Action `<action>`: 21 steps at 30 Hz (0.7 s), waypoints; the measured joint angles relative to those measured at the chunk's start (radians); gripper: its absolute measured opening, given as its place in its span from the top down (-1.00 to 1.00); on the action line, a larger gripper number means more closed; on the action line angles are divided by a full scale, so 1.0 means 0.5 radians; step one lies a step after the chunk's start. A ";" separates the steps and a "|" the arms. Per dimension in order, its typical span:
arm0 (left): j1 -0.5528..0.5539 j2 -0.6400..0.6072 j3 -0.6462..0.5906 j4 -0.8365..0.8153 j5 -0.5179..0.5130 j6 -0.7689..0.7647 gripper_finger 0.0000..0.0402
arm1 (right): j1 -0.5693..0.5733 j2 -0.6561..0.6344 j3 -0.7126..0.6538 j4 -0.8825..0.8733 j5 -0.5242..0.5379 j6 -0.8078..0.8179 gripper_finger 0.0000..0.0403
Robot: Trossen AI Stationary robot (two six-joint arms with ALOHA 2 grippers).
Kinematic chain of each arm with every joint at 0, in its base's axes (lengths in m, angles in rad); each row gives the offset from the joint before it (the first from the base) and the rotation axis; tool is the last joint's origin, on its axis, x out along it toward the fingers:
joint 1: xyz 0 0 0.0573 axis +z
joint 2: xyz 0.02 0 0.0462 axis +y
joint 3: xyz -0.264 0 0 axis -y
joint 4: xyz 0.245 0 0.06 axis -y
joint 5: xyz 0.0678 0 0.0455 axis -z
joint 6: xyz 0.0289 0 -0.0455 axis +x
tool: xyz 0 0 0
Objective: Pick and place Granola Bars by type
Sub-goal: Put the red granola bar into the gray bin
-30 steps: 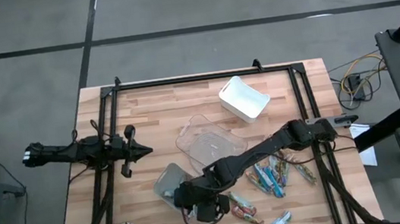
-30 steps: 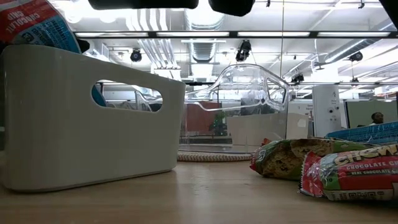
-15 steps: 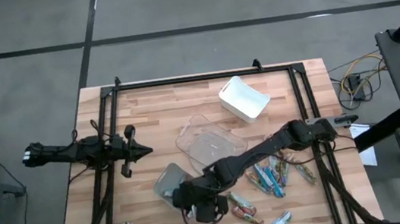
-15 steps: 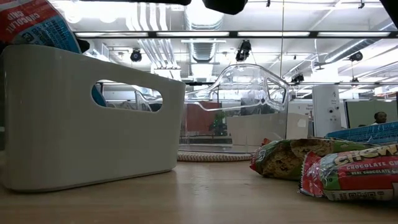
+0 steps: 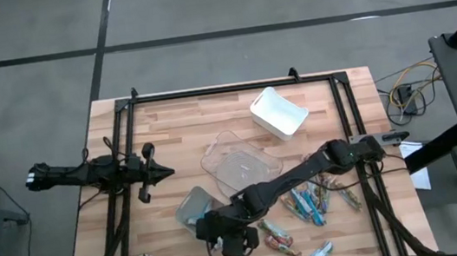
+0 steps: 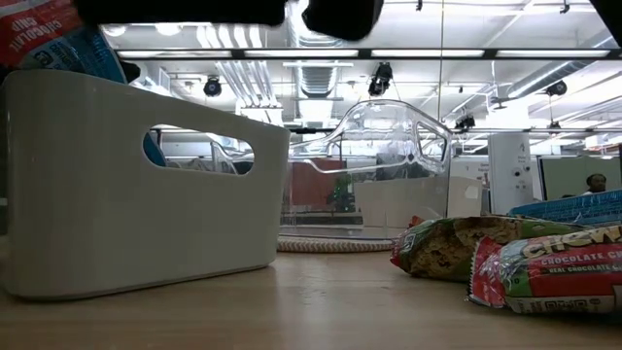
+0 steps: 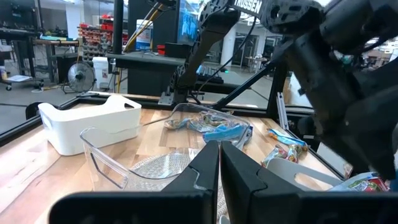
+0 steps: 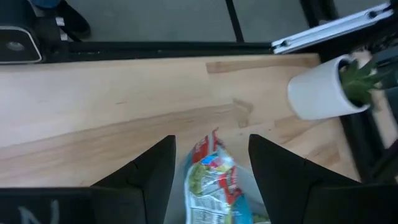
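The right arm stretches across toward the near left, its gripper [image 8: 211, 165] with fingers [image 8: 152, 171] parted. The left gripper [image 5: 163, 175] waits at far left, fingers together.

The right gripper [image 5: 223, 244] has been shifted slightly toward the table's near-left, over the near grey bin [image 5: 195, 211], with its forearm drawn along. In the low view, the dark gripper body [image 6: 185, 10] along the top edge is now spread wider to the left and lowered a little. A red-and-blue granola bar [image 8: 214, 180] is seen between its fingers.
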 joint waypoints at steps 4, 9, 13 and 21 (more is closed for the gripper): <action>0.000 0.000 0.000 0.000 0.000 0.000 1.00 | -0.001 0.028 0.006 0.010 0.001 0.013 0.04; 0.000 0.000 0.000 0.000 0.001 0.000 1.00 | -0.001 0.028 0.008 0.036 0.002 0.027 0.04; 0.001 0.000 0.000 0.000 0.000 0.000 1.00 | -0.005 0.028 0.008 0.038 0.005 0.086 0.05; 0.000 0.000 0.000 0.000 0.001 0.000 1.00 | -0.010 0.027 0.008 0.037 0.005 0.104 0.19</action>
